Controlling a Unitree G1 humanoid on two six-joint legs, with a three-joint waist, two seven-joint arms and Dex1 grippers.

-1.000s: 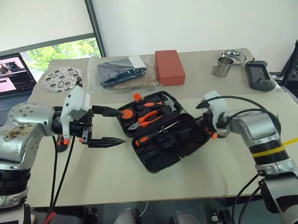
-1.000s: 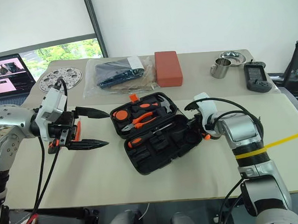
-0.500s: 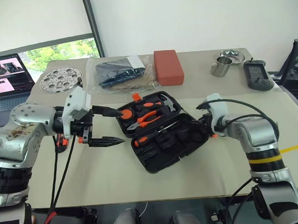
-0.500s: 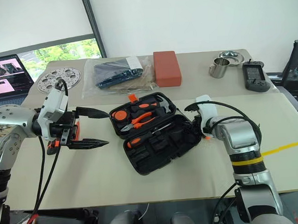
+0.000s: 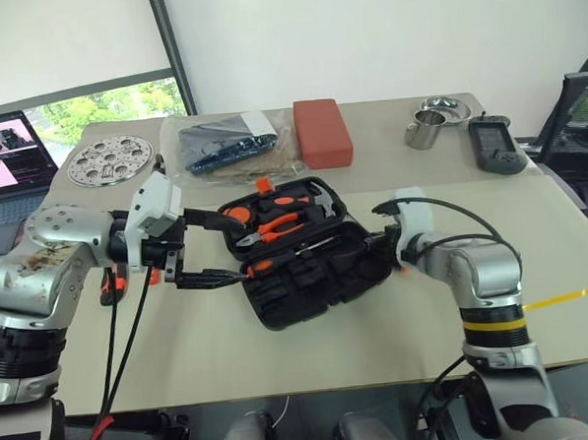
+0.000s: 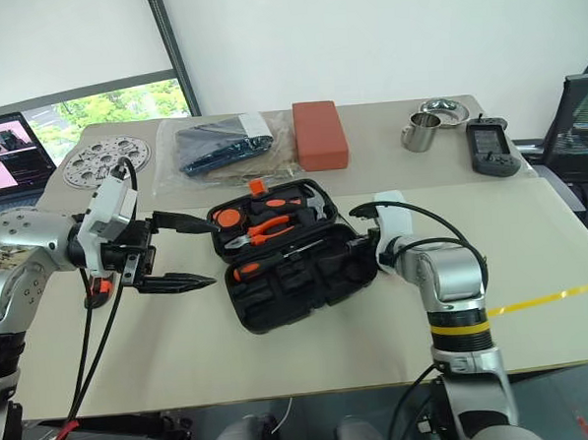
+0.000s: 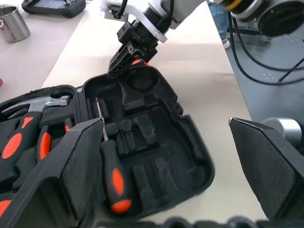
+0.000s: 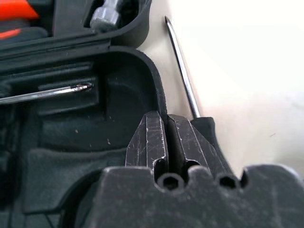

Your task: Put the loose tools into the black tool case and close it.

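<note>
One screwdriver (image 8: 183, 71) lies beside the case (image 8: 95, 123); right pincer (image 8: 176, 137) closed, left pincer (image 6: 192, 253) open.

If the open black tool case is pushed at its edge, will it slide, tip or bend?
Probably it slides rather than tips: the black tool case lies open and flat on the table. Its thick moulded plastic looks stiff. The half holding the hammer and pliers seems heavier, so it may swivel around that half.
</note>
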